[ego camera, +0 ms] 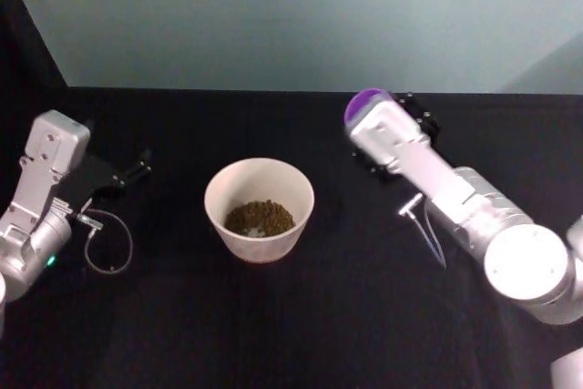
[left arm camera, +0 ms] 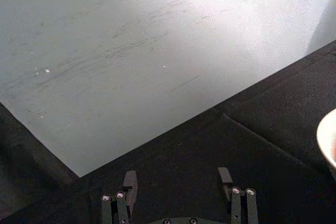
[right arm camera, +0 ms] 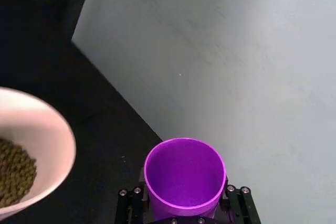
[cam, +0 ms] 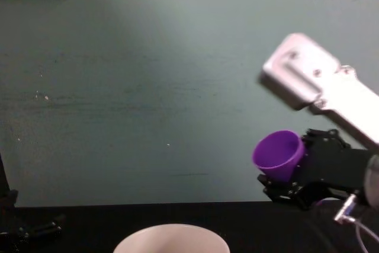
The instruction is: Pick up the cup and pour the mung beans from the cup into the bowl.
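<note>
Right gripper [right arm camera: 184, 216] is clamped on the purple cup [right arm camera: 184, 174], held up off the surface, and the cup looks empty! Mung beans [ego camera: 260, 218] sit in the bowl [ego camera: 260, 175], off to the gripper's side. Pour looks done; setting down remains. Left gripper [left arm camera: 178, 192] hangs open, idle.

The cup [right arm camera: 184, 174] is bright purple, plain inside and out. The bowl [ego camera: 260, 190] is white with a faint pink tint and holds brownish-green mung beans [ego camera: 260, 218]. The counter [ego camera: 364, 316] is black, the wall [ego camera: 301, 15] behind pale grey-green, and both arms silver-grey with black fingers [left arm camera: 130, 183].
</note>
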Motion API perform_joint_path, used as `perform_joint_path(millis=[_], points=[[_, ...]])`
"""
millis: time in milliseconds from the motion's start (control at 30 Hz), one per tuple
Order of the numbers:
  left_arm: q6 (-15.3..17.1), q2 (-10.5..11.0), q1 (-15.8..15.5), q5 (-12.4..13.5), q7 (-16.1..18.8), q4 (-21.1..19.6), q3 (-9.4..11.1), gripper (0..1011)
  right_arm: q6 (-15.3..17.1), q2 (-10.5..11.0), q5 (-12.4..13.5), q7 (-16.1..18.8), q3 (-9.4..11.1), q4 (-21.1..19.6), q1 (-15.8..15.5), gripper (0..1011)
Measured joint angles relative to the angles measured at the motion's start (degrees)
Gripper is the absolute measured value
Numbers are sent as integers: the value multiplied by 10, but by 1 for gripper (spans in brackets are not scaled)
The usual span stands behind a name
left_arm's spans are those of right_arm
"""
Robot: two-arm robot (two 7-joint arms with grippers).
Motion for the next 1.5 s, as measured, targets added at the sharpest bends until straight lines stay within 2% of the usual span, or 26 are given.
perform_joint_path(millis=[33,67,167,200,267,333,467,667,1267,1400,1433,1500], points=[[0,0,0,0,0,0,0,1000,0,0,0,0,0,0,0,730],[0,0,0,0,0,0,0,1000,-11,-5,29,0,15,8,-2,730],[0,0,0,0,0,0,0,1000,-32,-13,73,0,34,24,-2,730],[0,0,0,0,0,0,0,1000,-45,-18,99,2,46,36,0,730],[0,0,0,0,0,0,0,1000,-57,-23,125,3,56,50,3,731],[0,0,0,0,0,0,0,1000,-76,-35,171,10,71,83,11,730],[0,0,0,0,0,0,0,1000,-87,-44,206,15,78,119,20,730],[0,0,0,0,0,0,0,1000,-87,-46,229,20,75,147,26,731],[0,0,0,0,0,0,0,1000,-86,-44,233,21,72,147,27,731],[0,0,0,0,0,0,0,1000,-95,-42,267,41,75,155,30,731],[0,0,0,0,0,0,0,1000,-95,-42,267,41,75,155,30,730],[0,0,0,0,0,0,0,1000,-109,-45,287,48,79,174,33,730]])
